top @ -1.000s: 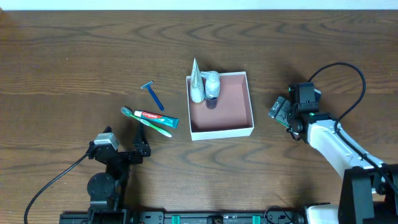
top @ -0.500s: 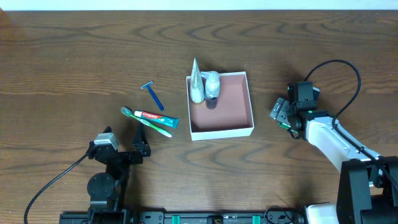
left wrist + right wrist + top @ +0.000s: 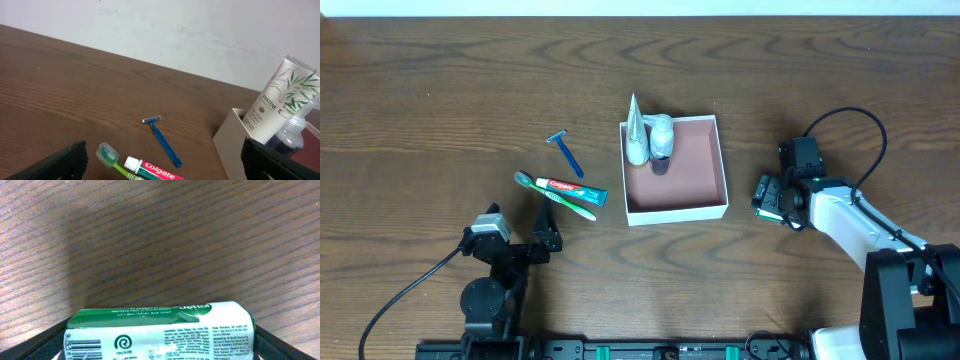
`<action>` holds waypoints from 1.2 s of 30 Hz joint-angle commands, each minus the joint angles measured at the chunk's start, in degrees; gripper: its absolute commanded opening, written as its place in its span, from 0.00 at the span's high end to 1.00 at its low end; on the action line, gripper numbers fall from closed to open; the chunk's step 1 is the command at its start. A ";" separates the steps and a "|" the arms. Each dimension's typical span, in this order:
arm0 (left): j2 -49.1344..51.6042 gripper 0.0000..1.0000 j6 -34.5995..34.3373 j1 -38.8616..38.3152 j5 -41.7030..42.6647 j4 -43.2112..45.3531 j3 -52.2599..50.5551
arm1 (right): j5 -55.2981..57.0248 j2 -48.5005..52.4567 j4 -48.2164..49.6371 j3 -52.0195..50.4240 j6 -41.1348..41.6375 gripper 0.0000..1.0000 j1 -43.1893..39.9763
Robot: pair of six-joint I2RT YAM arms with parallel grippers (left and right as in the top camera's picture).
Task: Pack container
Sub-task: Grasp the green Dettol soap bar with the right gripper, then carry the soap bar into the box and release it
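Container (image 3: 692,168) sits near the middle of the table (image 3: 440,90), square and shallow, with white walls and a reddish-brown floor. Inside it, a white tube (image 3: 636,135) and a clear bottle (image 3: 662,136) stand side by side against the far-left corner, and the tube's pointed end passes above the far wall. The rest of the floor is bare. Left of the container, on the table, lie three items. The blue razor (image 3: 566,152) is the farthest from the robot, apart from the others. Nearer the robot, the toothpaste (image 3: 574,189) lies alongside the green toothbrush (image 3: 554,196), touching it. The left gripper (image 3: 546,238) is well above the table, near the toothpaste and toothbrush on the robot's side, touching neither. The left wrist view shows its fingers (image 3: 65,162) at the two bottom corners, so the jaws are set wide with nothing between them. The right gripper (image 3: 770,198) is just right of the container, outside its right wall. The right wrist view shows its jaws clamped on the two ends of a green-and-white carton (image 3: 160,332), resting crosswise on bare wood with its shadow on the table.
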 commanded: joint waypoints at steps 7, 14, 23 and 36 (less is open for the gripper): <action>-0.35 0.02 0.92 0.24 0.87 -2.05 -0.87 | -1.86 0.85 1.55 -0.68 0.17 0.19 -0.26; -0.35 0.02 0.92 0.24 0.87 -2.05 -0.87 | -3.17 0.44 0.81 6.75 -3.06 0.19 -0.37; -0.35 0.02 0.92 0.24 0.87 -2.05 -0.87 | -3.82 -0.92 -10.62 26.62 -7.04 0.19 -0.09; -0.35 0.02 0.92 0.24 0.87 -2.05 -0.87 | -13.60 -1.75 -5.68 32.65 -6.16 0.20 9.05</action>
